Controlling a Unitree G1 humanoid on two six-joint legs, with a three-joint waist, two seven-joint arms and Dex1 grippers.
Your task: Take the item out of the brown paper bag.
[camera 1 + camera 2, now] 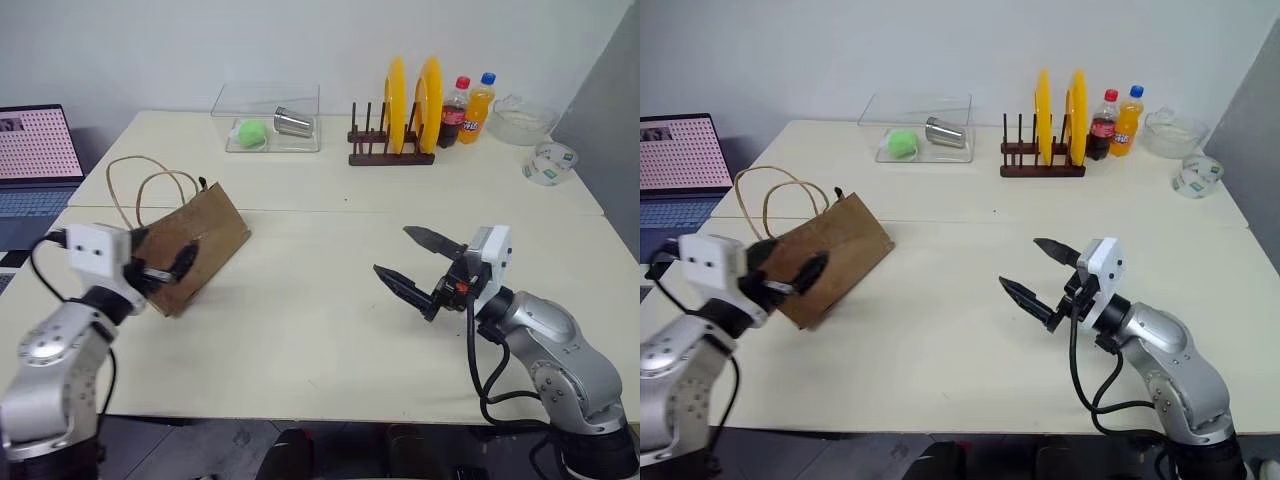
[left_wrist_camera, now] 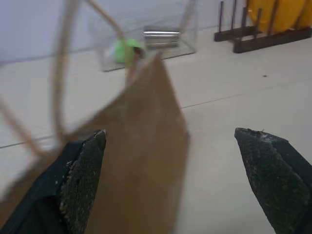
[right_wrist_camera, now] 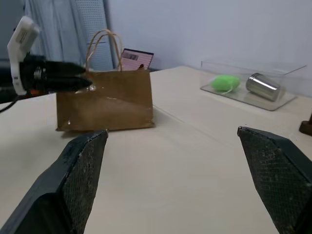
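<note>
Two grippers are open over the table, and neither one is holding anything. Your left gripper (image 1: pixel 165 268) is moving right by the brown paper bag (image 1: pixel 200 245), with its black fingers spread wide apart. One finger (image 2: pixel 80 183) is sitting in front of the brown side and the other is out over bare table. Your right gripper (image 1: pixel 415 268) is well away from the bag, above the middle of the table, also spread wide and pointing toward the bag.

You are looking at a bag that is standing on the white table (image 1: pixel 330 330), on your left side, leaning a bit. Its two pale cord handles (image 1: pixel 140 190) are looping up from the top.

You are seeing only a small dark tip, probably of the item, at the bag's top corner. The rest is probably still down inside the bag, but the mouth is turned away, so you cannot be sure.

You are dealing with thin paper, so I think the bag is very light and soft. It is likely to slide, tip or crumple if you push it. Try pinching one top edge or a cord with your left gripper to keep it from moving. The small bottle inside is likely hard, smooth and a bit slippery, so squeeze it around its middle with your right gripper.
</note>
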